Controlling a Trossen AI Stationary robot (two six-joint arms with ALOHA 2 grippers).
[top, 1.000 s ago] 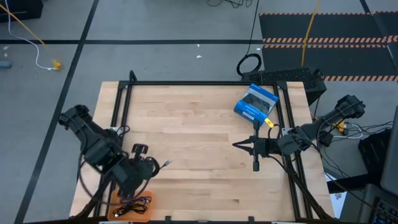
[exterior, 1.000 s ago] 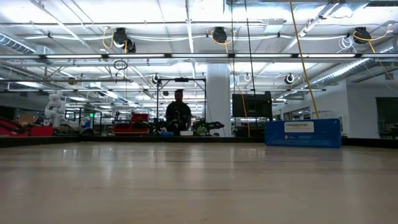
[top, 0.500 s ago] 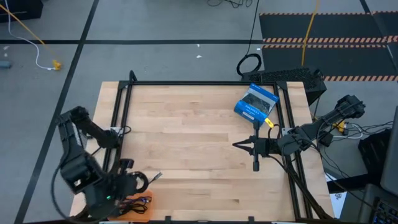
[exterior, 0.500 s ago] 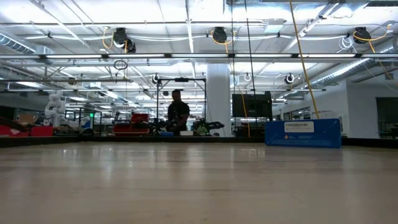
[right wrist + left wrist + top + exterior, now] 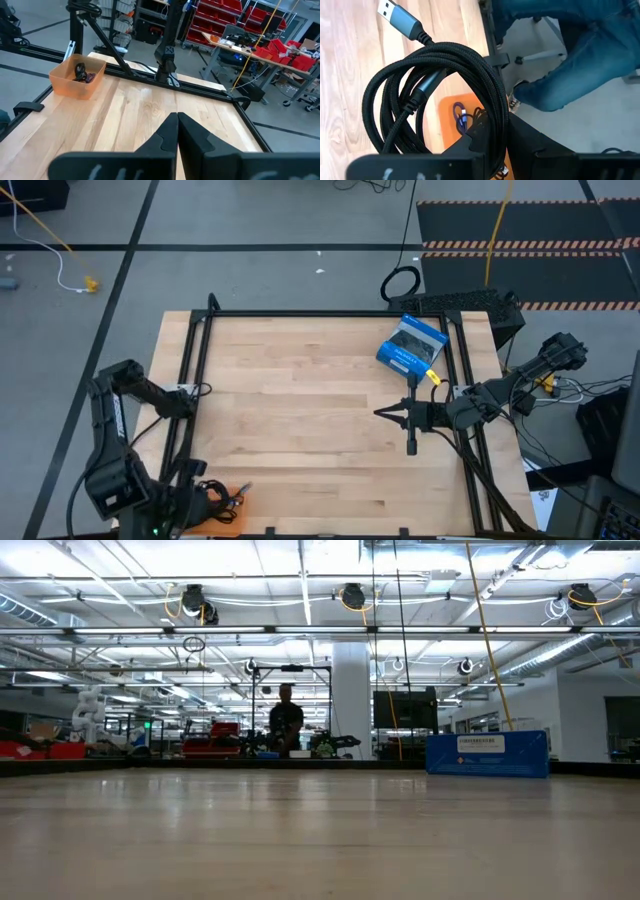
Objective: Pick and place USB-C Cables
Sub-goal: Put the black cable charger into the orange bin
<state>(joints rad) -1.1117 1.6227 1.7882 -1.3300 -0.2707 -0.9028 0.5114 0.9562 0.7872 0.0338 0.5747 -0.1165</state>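
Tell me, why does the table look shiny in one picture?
In the low view, ceiling lamps glare off the wooden table, and the person far behind shows only as a dark outline. In the left wrist view, the black braided cable is sharp and evenly lit.

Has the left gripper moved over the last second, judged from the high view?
Yes. The left gripper, shut on the black cable, has moved toward the table's near edge, over the orange bin.
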